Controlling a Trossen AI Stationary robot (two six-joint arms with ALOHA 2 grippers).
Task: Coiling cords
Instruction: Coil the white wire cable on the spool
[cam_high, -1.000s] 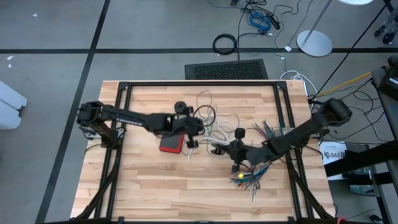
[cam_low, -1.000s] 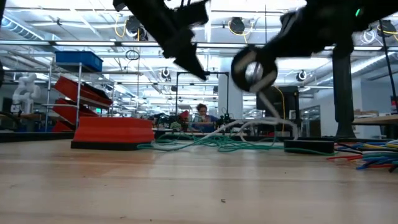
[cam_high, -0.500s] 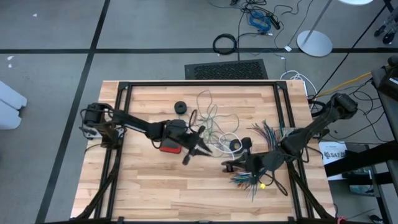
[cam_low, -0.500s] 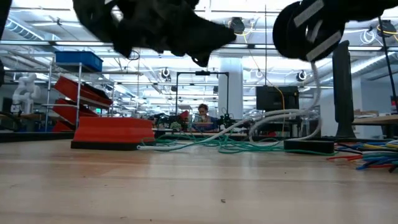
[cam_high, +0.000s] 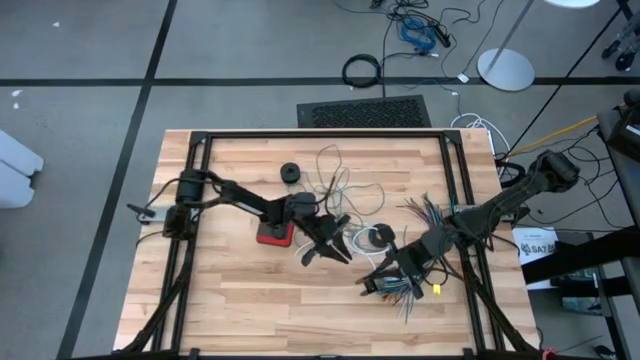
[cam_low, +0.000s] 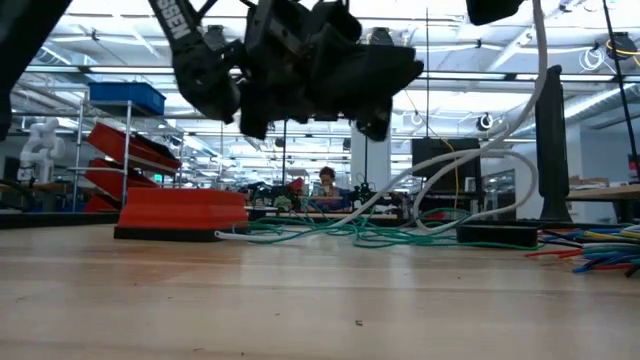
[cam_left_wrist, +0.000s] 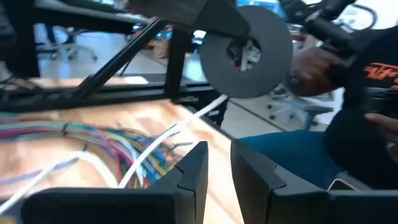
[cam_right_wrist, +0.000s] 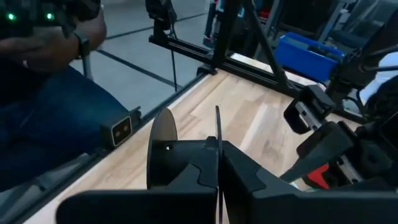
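So here's my setup right now. My left tool (cam_high: 328, 250) is out over the middle of the wooden table (cam_high: 230, 300), just past the red block (cam_high: 272, 235), and its fingers (cam_left_wrist: 194, 167) are only a little apart with nothing between them, so no grip on anything. In the left wrist view I can see straight through the gap to bare table, and to the left of the fingers are the bundle of multicoloured wires (cam_left_wrist: 93, 140) and a white cord (cam_left_wrist: 149, 163) running across them.

My right tool (cam_high: 375, 285) is nearer the front edge, right next to that wire bundle (cam_high: 420, 215), with its fingers pressed together. In the right wrist view they're closed on a thin round disc (cam_right_wrist: 163, 144), the black-and-white piece the white cord is joined to. From the left wrist view that same disc (cam_left_wrist: 247, 50) hangs up in the air.

The white cord (cam_low: 470, 165) rises off the table in the low view in a couple of loose loops. The teal-green cord (cam_low: 350, 235) is lying in a tangle on the table behind the red block (cam_low: 180, 215), near the table's middle (cam_high: 338, 190). A small black ring (cam_high: 291, 172) sits toward the back. There's a person seated beyond the table (cam_left_wrist: 348, 106).
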